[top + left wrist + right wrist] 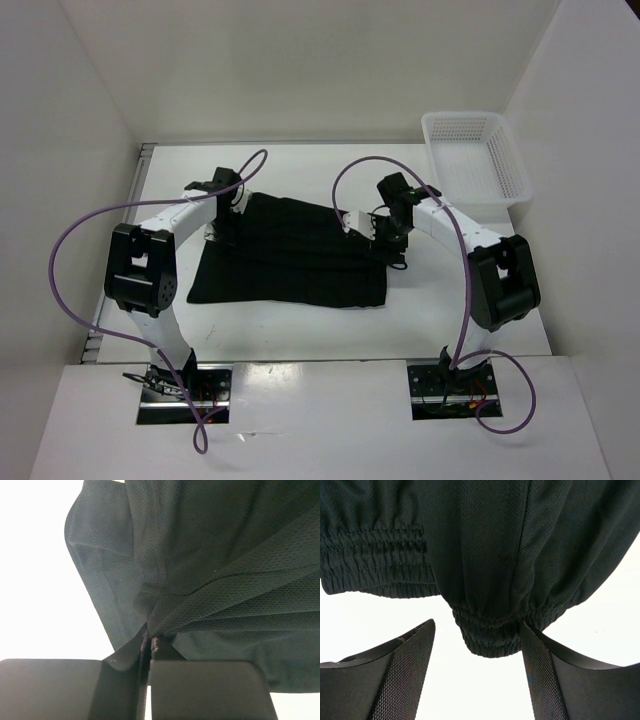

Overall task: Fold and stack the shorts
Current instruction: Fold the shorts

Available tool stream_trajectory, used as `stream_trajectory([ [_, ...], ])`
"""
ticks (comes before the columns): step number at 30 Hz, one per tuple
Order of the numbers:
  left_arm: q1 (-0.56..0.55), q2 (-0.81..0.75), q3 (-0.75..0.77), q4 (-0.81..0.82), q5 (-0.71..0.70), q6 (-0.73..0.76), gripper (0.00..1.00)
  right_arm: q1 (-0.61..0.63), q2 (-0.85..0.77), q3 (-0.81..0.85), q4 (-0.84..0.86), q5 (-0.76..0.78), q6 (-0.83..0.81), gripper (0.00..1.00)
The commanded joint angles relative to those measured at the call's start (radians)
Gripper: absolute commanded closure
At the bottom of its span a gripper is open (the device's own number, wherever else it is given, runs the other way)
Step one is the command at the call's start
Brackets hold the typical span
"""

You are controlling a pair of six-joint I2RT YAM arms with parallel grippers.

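Note:
The black shorts (290,262) lie spread on the white table between my arms. My left gripper (222,215) is at the middle of their left edge, shut on a pinch of the mesh fabric (165,595), which bunches into creases at the fingertips (156,645). My right gripper (385,240) is at the far right edge, open. In the right wrist view the elastic waistband (490,630) sits between the two fingers (540,670), touching the right one. The drawstring is hidden.
A white mesh basket (475,155) stands at the back right corner of the table. White walls close the table on the left, back and right. Purple cables loop over both arms.

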Motion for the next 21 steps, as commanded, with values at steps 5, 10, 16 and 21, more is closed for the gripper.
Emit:
stream_trajectory([
  [5, 0.002, -0.021, 0.032, 0.000, -0.024, 0.004, 1.00, -0.002, 0.017, -0.019, 0.098, 0.080, -0.005, 0.28],
  [10, 0.002, -0.032, 0.032, 0.000, -0.024, 0.004, 1.00, -0.002, 0.049, -0.057, 0.213, 0.126, 0.005, 0.38],
  [16, 0.002, -0.032, 0.032, 0.029, -0.073, 0.004, 1.00, -0.002, 0.081, -0.036, 0.291, 0.147, 0.021, 0.96],
  [21, 0.028, -0.004, 0.173, 0.156, -0.228, 0.004, 1.00, -0.002, 0.081, 0.039, 0.374, 0.218, 0.093, 1.00],
])
